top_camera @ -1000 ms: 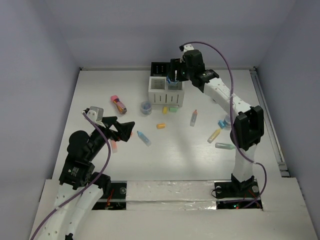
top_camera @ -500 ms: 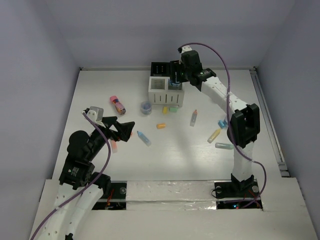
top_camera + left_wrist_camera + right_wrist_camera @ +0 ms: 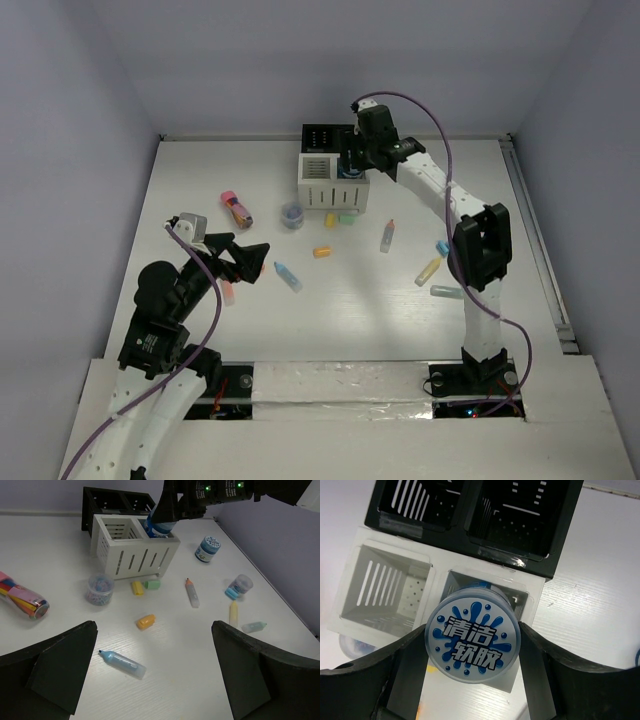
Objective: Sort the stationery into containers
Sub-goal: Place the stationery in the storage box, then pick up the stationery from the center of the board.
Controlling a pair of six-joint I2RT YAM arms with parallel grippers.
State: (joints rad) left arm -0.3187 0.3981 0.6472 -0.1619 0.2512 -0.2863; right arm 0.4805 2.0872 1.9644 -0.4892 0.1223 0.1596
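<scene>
The worktop [image 3: 350, 300] carries most of the stationery loose across its middle and right. The organiser [image 3: 318, 182] stands at the far centre, its two black bins behind its two white slatted ones.

My right hand [image 3: 353, 160] is over the right-hand white bin, clamped on a blue-white tub [image 3: 471, 636] by its round sides, printed face up to the wrist camera. The tub sits right at the mouth of that bin. I cannot tell how far its lower end has gone in.

To do this step well, I judge I should centre the tub in the opening, because it looks nearly as wide as the bin and could catch on the rim. I would lower it straight, part the fingers only a little so they do not push the bin walls, then lift out vertically.

My left hand [image 3: 248, 252] hangs with its fingers wide apart, holding nothing, over the near left.

Smaller pieces wait: a second tub [image 3: 207, 548], a blue marker [image 3: 121, 662] and an orange stub [image 3: 146, 621].
</scene>
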